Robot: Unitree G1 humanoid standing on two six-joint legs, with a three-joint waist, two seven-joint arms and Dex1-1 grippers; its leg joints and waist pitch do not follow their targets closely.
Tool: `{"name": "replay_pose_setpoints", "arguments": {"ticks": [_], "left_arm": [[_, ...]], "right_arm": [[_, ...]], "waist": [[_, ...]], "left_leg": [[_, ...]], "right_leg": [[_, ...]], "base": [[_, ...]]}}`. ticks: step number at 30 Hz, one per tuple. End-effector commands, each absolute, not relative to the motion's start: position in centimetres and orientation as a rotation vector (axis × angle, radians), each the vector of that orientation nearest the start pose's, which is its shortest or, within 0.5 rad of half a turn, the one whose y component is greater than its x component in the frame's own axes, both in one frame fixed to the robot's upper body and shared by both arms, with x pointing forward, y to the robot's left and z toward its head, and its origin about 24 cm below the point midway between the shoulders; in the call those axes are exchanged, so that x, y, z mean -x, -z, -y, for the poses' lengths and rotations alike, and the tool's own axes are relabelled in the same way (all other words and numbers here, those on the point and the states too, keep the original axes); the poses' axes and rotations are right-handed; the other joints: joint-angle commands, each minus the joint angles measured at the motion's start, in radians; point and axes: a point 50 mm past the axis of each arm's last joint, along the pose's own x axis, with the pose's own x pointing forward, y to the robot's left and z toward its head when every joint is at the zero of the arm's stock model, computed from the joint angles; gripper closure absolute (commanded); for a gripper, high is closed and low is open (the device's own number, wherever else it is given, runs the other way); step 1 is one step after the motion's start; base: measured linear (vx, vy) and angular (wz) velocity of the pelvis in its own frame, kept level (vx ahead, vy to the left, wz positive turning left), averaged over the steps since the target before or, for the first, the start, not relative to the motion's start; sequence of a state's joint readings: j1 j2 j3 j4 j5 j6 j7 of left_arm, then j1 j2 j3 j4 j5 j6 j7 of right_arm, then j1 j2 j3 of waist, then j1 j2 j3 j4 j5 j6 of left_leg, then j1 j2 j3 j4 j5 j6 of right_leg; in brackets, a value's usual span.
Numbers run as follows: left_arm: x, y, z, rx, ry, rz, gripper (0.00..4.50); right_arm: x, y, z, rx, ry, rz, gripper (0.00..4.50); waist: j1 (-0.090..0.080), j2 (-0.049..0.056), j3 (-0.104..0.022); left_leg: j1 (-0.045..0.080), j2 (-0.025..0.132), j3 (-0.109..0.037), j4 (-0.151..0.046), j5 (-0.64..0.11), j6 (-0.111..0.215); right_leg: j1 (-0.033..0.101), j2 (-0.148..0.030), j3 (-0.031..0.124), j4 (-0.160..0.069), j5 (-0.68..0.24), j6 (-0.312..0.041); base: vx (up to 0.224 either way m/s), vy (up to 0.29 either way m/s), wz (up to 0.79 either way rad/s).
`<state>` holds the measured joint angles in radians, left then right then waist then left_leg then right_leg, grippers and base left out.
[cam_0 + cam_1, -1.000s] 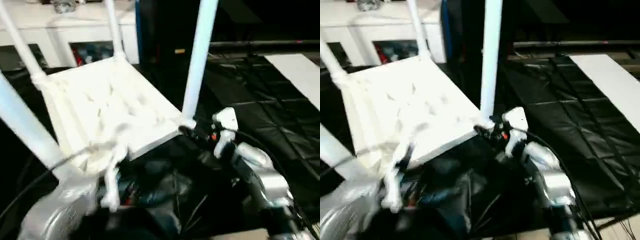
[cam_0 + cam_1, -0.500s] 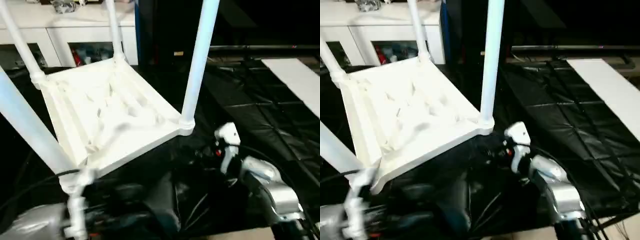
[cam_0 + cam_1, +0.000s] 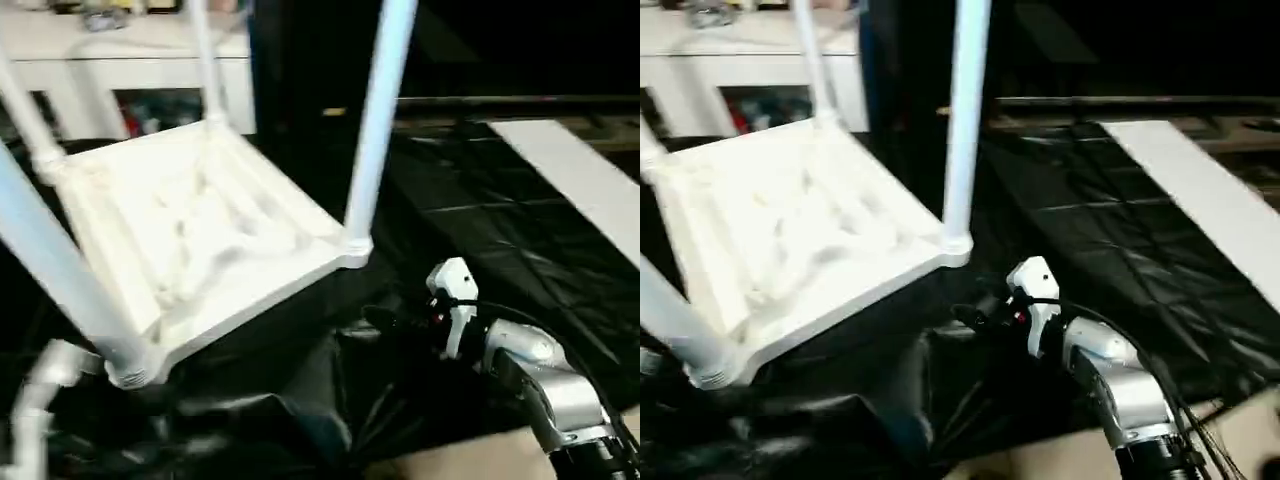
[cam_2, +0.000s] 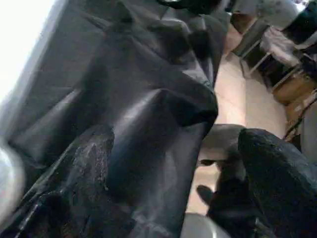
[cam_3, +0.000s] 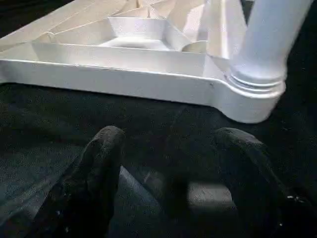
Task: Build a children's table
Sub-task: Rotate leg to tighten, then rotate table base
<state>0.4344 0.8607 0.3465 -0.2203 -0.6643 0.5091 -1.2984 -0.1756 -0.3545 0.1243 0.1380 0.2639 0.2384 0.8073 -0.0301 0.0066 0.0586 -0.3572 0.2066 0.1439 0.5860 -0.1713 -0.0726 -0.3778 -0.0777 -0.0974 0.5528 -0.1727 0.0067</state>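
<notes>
The children's table (image 3: 190, 240) lies upside down on black cloth, its ribbed underside facing up. White legs stand in its corner sockets, among them the near-right leg (image 3: 375, 120) and the near-left leg (image 3: 50, 270). My right gripper (image 5: 173, 144) hovers low over the cloth just in front of the near-right corner socket (image 5: 257, 84), open, nothing between its black fingers. My left arm (image 3: 40, 385) hangs at the lower left, clear of the table. In the left wrist view one black fingertip (image 4: 277, 173) of the left gripper sits over crumpled cloth.
A white cabinet (image 3: 130, 60) stands behind the table. Black cloth (image 3: 480, 230) spreads to the right, with a white panel (image 3: 570, 170) lying on it. Bare beige floor (image 3: 470, 460) shows by my right forearm (image 3: 540, 380).
Both grippers have pulled back from the table: the right one off the near-right corner towards me, the left arm down and to the lower left. The camera has also shifted.
</notes>
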Motion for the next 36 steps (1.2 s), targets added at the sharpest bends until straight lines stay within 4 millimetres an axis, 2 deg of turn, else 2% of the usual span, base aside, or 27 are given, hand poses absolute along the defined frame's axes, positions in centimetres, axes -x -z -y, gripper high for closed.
{"name": "replay_pose_setpoints", "arguments": {"ticks": [1,2,3,4,5,6,7,8,9,10,11,12,13,14,15,16,19,20,22,23,28,30,31,32,34,35,36], "left_arm": [[-14.2,-9.6,-30.4,0.127,0.99,-0.599,0.06],[-14.0,-9.9,-31.1,0.11,0.982,-0.63,0.06],[-13.8,-10.1,-31.5,0.096,0.98,-0.653,0.06],[-13.7,-10.2,-31.6,0.09,0.98,-0.663,0.06],[-13.5,-10.6,-32.3,0.077,0.962,-0.693,0.06],[-13.5,-10.9,-33.1,0.063,0.936,-0.719,0.06],[-13.4,-11.0,-33.3,0.058,0.929,-0.729,0.06],[-13.3,-11.2,-33.9,0.04,0.91,-0.757,0.06],[-13.3,-11.3,-34.2,0.032,0.902,-0.766,0.06],[-13.5,-11.7,-34.9,0.014,0.87,-0.759,0.06],[-13.9,-12.2,-35.3,-0.006,0.845,-0.711,0.06],[-14.1,-12.3,-35.4,-0.01,0.834,-0.689,0.06],[-14.9,-13.0,-35.8,-0.023,0.796,-0.603,0.06],[-15.5,-13.5,-35.9,-0.011,0.779,-0.522,0.06],[-16.0,-13.8,-35.9,-0.007,0.766,-0.457,0.06],[-16.5,-13.9,-35.8,-0.008,0.756,-0.409,0.06],[-17.9,-13.6,-34.8,0.037,0.723,-0.264,0.06],[-18.5,-13.2,-34.3,0.076,0.73,-0.223,0.06],[-18.8,-12.8,-33.9,0.087,0.738,-0.218,0.06],[-19.1,-12.6,-33.3,0.11,0.759,-0.209,0.06],[-21.0,-11.9,-30.7,0.171,0.834,-0.16,0.06],[-22.0,-11.7,-29.6,0.162,0.847,-0.138,0.06],[-22.5,-11.8,-28.3,0.18,0.888,-0.121,0.06],[-22.6,-11.8,-28.2,0.182,0.891,-0.119,0.06],[-24.1,-12.7,-24.4,0.238,1.018,-0.037,0.06],[-24.4,-12.9,-23.7,0.235,1.043,-0.025,0.06],[-24.8,-13.2,-22.9,0.228,1.082,-0.016,0.06]], "right_arm": [[-27.0,-4.2,15.9,0.035,-0.885,-0.256,1.36],[-27.0,-4.1,15.9,0.036,-0.886,-0.256,1.36],[-27.0,-4.1,15.9,0.037,-0.887,-0.257,1.36],[-27.0,-4.1,15.9,0.037,-0.888,-0.257,1.36],[-27.1,-4.0,15.9,0.04,-0.89,-0.258,1.36],[-27.1,-4.0,15.8,0.042,-0.891,-0.259,1.36],[-27.2,-3.9,15.8,0.043,-0.89,-0.258,1.36],[-27.3,-3.9,15.7,0.047,-0.889,-0.257,1.36],[-27.3,-3.9,15.7,0.047,-0.889,-0.256,1.36],[-27.4,-3.9,15.6,0.048,-0.888,-0.254,1.36],[-27.5,-3.9,15.6,0.047,-0.887,-0.253,1.36],[-27.5,-3.9,15.6,0.047,-0.887,-0.252,1.36],[-27.6,-3.8,15.5,0.047,-0.885,-0.25,1.36],[-27.7,-3.7,15.4,0.044,-0.883,-0.249,1.36],[-27.8,-3.6,15.2,0.041,-0.881,-0.245,1.36],[-27.9,-3.6,15.2,0.038,-0.876,-0.24,1.36],[-28.2,-3.6,14.8,0.03,-0.864,-0.226,1.36],[-28.4,-3.6,14.5,0.028,-0.863,-0.218,1.36],[-28.5,-3.6,14.3,0.026,-0.864,-0.214,1.36],[-28.6,-3.6,14.1,0.025,-0.865,-0.211,1.36],[-29.6,-3.6,13.3,0.036,-0.84,-0.188,1.36],[-30.1,-3.5,13.0,0.035,-0.812,-0.189,1.36],[-30.6,-3.2,12.8,0.052,-0.77,-0.209,1.36],[-30.7,-3.1,12.8,0.053,-0.766,-0.211,1.36],[-32.1,-1.9,12.3,0.083,-0.623,-0.295,1.36],[-32.3,-1.8,12.2,0.084,-0.616,-0.305,1.36],[-32.5,-1.6,11.9,0.089,-0.618,-0.318,1.36]], "waist": [[-0.01,0.022,-0.016],[-0.013,0.024,-0.005],[-0.012,0.027,-0.002],[-0.002,0.038,0.002],[0.072,0.039,-0.016],[0.065,0.002,-0.032],[0.06,-0.051,-0.011],[0.058,-0.047,-0.005],[0.076,-0.033,-0.016],[0.092,-0.012,-0.029],[0.085,-0.002,-0.046],[0.084,0.007,-0.043],[0.08,0.0,-0.035],[0.084,0.003,-0.03],[0.085,0.007,-0.031],[0.088,0.006,-0.038],[0.082,0.008,-0.044],[0.08,0.002,-0.047],[0.08,0.004,-0.053],[0.078,-0.004,-0.056],[0.073,-0.007,-0.06],[0.074,-0.004,-0.058],[0.073,-0.01,-0.058],[0.074,-0.008,-0.058],[0.075,-0.013,-0.058],[0.084,-0.012,-0.059],[0.086,-0.016,-0.059]], "left_leg": [[0.02,0.023,-0.023,-0.127,-0.812,-0.049],[0.026,0.022,-0.017,-0.139,-0.852,-0.051],[0.019,0.025,-0.011,-0.152,-0.865,-0.051],[-0.01,0.038,0.001,-0.195,-0.899,-0.056],[-0.08,0.047,0.072,-0.247,-0.896,-0.061],[-0.021,0.029,0.067,-0.206,-0.783,-0.06],[0.109,-0.031,0.027,0.089,-0.407,-0.027],[0.076,-0.042,-0.008,0.126,-0.211,0.002],[-0.017,-0.028,-0.051,0.063,-0.131,0.017],[0.038,0.004,-0.034,-0.022,-0.235,-0.006],[0.064,0.017,-0.015,-0.052,-0.248,0.017],[0.063,0.021,-0.007,-0.06,-0.249,0.027],[0.054,0.016,0.012,-0.065,-0.31,0.042],[0.053,0.013,0.019,-0.061,-0.371,0.023],[0.049,0.013,0.017,-0.063,-0.375,0.012],[0.036,0.016,0.01,-0.068,-0.324,0.005],[0.029,0.02,0.009,-0.071,-0.288,-0.007],[0.023,0.018,0.01,-0.068,-0.256,-0.007],[0.022,0.016,0.011,-0.065,-0.212,-0.003],[0.017,0.015,0.011,-0.062,-0.161,0.009],[0.02,0.013,0.017,-0.057,-0.157,0.01],[0.022,0.014,0.016,-0.059,-0.168,0.003],[0.021,0.013,0.016,-0.059,-0.171,-0.002],[0.02,0.014,0.015,-0.06,-0.168,-0.009],[0.029,0.013,0.02,-0.059,-0.174,-0.029],[0.032,0.012,0.023,-0.057,-0.184,-0.036],[0.027,0.013,0.025,-0.058,-0.18,-0.034]], "right_leg": [[0.021,-0.026,-0.003,-0.081,-0.635,-0.043],[0.02,-0.011,-0.025,-0.088,-0.671,-0.03],[0.033,-0.002,-0.037,-0.078,-0.664,-0.028],[0.066,0.014,-0.049,-0.02,-0.609,-0.037],[0.12,0.01,0.018,0.181,-0.319,-0.055],[0.075,-0.005,0.058,0.143,-0.478,-0.027],[-0.111,-0.133,0.091,-0.132,-1.107,0.02],[-0.097,-0.16,0.136,-0.151,-1.223,0.009],[0.016,-0.162,0.16,-0.087,-1.069,-0.023],[-0.005,-0.082,0.114,-0.044,-0.736,-0.091],[-0.012,-0.027,0.1,0.006,-0.364,-0.179],[-0.009,-0.025,0.098,0.01,-0.258,-0.219],[-0.003,-0.019,0.1,-0.001,-0.246,-0.253],[-0.002,-0.033,0.105,-0.009,-0.343,-0.256],[0.004,-0.037,0.104,-0.009,-0.373,-0.249],[0.019,-0.042,0.105,-0.004,-0.343,-0.238],[0.026,-0.043,0.101,0.003,-0.263,-0.243],[0.033,-0.045,0.103,0.008,-0.217,-0.25],[0.034,-0.046,0.104,0.013,-0.159,-0.256],[0.041,-0.043,0.103,0.02,-0.068,-0.26],[0.043,-0.045,0.105,0.022,-0.033,-0.282],[0.041,-0.045,0.103,0.021,-0.053,-0.281],[0.045,-0.044,0.104,0.02,-0.066,-0.279],[0.045,-0.046,0.104,0.02,-0.073,-0.277],[0.038,-0.044,0.103,0.016,-0.106,-0.284],[0.037,-0.045,0.105,0.017,-0.118,-0.287],[0.038,-0.046,0.106,0.019,-0.114,-0.283]], "base": [[-0.03,-0.002,-0.18],[0.0,0.0,0.0],[-0.068,-0.031,-0.01],[-0.072,-0.038,0.02],[-0.072,-0.038,0.02],[0.056,-0.11,-0.01],[0.077,-0.087,-0.02],[0.113,-0.076,-0.2],[0.079,0.005,-0.13],[0.055,-0.05,0.13],[0.018,-0.061,0.31],[-0.036,-0.073,0.41],[-0.011,-0.018,0.23],[-0.011,-0.018,0.23],[0.0,0.0,0.0],[0.0,0.0,0.0],[0.0,0.0,0.0],[0.0,0.0,0.0],[0.0,0.0,0.0],[0.0,0.0,0.0],[0.0,0.0,0.0],[0.0,0.0,0.0],[0.0,0.0,0.0],[0.0,0.0,0.0],[0.0,0.0,0.0],[0.0,0.0,0.0],[0.0,0.0,0.0]]}}
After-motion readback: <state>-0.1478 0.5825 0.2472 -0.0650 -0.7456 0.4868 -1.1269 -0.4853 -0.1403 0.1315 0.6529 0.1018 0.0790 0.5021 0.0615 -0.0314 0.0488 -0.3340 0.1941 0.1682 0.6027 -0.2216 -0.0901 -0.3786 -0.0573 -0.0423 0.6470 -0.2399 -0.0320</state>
